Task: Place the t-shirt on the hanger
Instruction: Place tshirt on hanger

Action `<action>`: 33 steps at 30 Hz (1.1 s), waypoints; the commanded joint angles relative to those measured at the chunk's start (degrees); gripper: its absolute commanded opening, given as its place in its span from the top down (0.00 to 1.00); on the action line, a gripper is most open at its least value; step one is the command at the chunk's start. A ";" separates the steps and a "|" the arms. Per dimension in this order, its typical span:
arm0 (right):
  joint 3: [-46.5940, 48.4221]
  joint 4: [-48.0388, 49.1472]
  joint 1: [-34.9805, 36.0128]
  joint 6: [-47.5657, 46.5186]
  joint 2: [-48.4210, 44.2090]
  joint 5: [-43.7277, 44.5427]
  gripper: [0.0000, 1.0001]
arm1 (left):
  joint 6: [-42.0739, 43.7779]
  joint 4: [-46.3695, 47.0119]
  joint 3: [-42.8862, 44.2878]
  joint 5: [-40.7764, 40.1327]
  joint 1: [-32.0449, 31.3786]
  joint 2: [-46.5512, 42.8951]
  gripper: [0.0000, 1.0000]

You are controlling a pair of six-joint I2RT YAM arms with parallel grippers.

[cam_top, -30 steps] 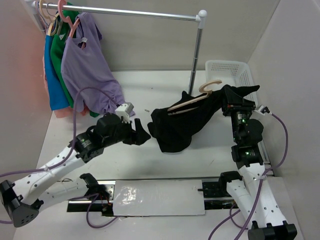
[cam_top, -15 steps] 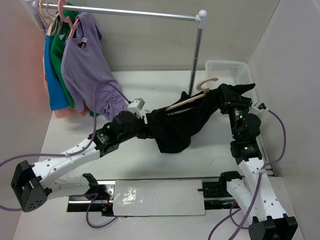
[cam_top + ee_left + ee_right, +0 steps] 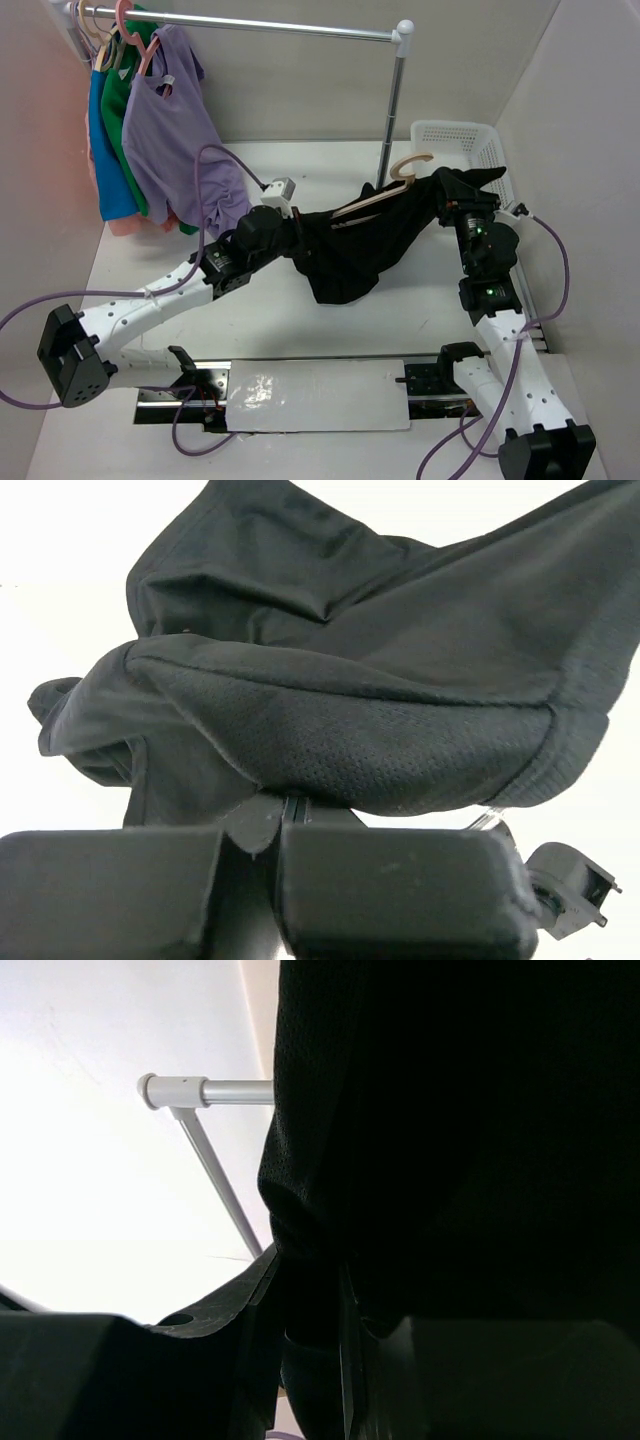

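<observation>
The left gripper (image 3: 289, 238) is pinched shut on the left edge of the black t-shirt (image 3: 360, 250), which hangs slung above the table (image 3: 260, 310) across to the right gripper (image 3: 452, 203), closed on fabric at the other end. The tan hanger (image 3: 380, 199) lies along the shirt's upper edge with its hook toward the right arm and its free end slanting toward the left gripper, which looks the nearer one to draw cloth over it

The black t-shirt (image 3: 355, 255) and tan hanger (image 3: 372, 204) stretched as a barrier across the middle of the top view, with the left arm (image 3: 150, 300) slanting up from lower left and the right arm (image 3: 490, 290) along the right side. Bare table (image 3: 300, 325) lay open at lower centre between the arms and behind the cloth at upper centre. The rail post (image 3: 393, 110), white basket (image 3: 460, 140) and hung lilac top (image 3: 180, 140) crowded the back corners.
</observation>
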 commanded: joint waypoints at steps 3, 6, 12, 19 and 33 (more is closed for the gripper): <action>3.41 3.43 2.58 -0.59 1.30 2.53 1.00 | 3.16 -0.52 5.28 -0.20 -0.76 -2.47 1.00; 3.41 4.74 7.06 -1.82 4.54 6.05 1.00 | 3.69 -3.34 8.54 0.51 -1.37 -2.47 1.00; 3.41 8.96 17.43 -3.66 10.70 11.76 1.00 | 3.16 -5.98 10.66 1.74 -2.61 -2.47 1.00; 2.89 8.97 19.90 -4.19 9.92 13.62 1.00 | 3.24 -9.75 11.00 5.25 -5.33 -0.90 0.98; -2.30 11.95 11.39 5.29 6.75 1.32 1.00 | 19.50 -24.78 26.29 12.20 -6.39 1.39 0.49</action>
